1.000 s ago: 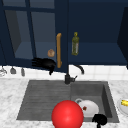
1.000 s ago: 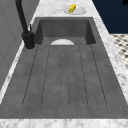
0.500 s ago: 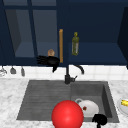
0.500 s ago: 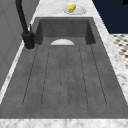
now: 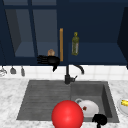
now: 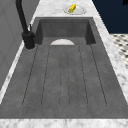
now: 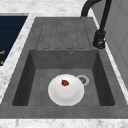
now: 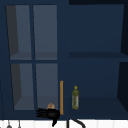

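Note:
My left hand [image 5: 49, 60] [image 8: 48, 113] hovers in front of the wall cabinet's bottom shelf, left of the faucet, open with straight fingers pointing left and the thumb down. Just above it a small brown round thing [image 5: 51, 52] [image 8: 51, 106] sits on the shelf, and a vertical orange handle [image 5: 61, 44] [image 8: 61, 97] stands right beside it. My right hand [image 5: 100, 119] hangs low at the sink's front right rim. A white plate [image 5: 87, 108] [image 7: 66, 90] with a strawberry [image 7: 65, 82] lies in the basin.
A red ball [image 5: 67, 115] shows at the sink's front edge. An olive oil bottle [image 5: 75, 44] [image 8: 75, 98] stands on the shelf. The black faucet [image 5: 68, 75] [image 7: 100, 37] rises behind the basin. A plate with a yellow cob [image 5: 124, 103] [image 6: 72, 8] sits on the right counter. Utensils [image 5: 12, 70] hang at left.
My left hand has risen a little towards the shelf and the brown thing. The right hand has stayed where it was.

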### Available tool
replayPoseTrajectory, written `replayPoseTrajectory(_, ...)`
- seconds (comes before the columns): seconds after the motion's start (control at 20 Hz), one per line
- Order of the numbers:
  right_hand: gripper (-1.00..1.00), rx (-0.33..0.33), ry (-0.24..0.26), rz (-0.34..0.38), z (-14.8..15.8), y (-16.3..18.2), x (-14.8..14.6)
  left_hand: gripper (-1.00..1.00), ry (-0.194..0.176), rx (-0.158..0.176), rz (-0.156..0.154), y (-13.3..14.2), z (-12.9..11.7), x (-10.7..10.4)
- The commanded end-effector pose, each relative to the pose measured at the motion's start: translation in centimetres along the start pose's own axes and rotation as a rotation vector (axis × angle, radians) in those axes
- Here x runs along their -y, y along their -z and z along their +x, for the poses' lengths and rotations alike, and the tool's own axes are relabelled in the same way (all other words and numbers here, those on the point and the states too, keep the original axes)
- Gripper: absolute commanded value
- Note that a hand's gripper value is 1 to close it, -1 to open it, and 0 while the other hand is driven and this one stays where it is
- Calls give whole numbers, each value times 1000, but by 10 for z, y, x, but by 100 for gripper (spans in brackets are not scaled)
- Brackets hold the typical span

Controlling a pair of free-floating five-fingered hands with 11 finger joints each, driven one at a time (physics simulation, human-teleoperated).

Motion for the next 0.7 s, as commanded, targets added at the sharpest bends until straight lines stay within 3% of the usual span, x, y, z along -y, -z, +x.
replayPoseTrajectory(0.0,0,0,0,0,0,0,0,-100,8,1,8,25,11,26)
replayPoseTrajectory(0.25,0,0,0,0,0,0,0,-100,22,-23,-7,28,7,14)
replayPoseTrajectory(0.35,0,0,0,0,0,0,0,-100,1,-12,45,-18,5,-6)
replayPoseTrajectory(0.5,0,0,0,0,0,0,0,-100,-6,25,5,-32,2,-12)
replayPoseTrajectory(0.65,0,0,0,0,0,0,0,-100,-20,28,25,-47,-5,-16)
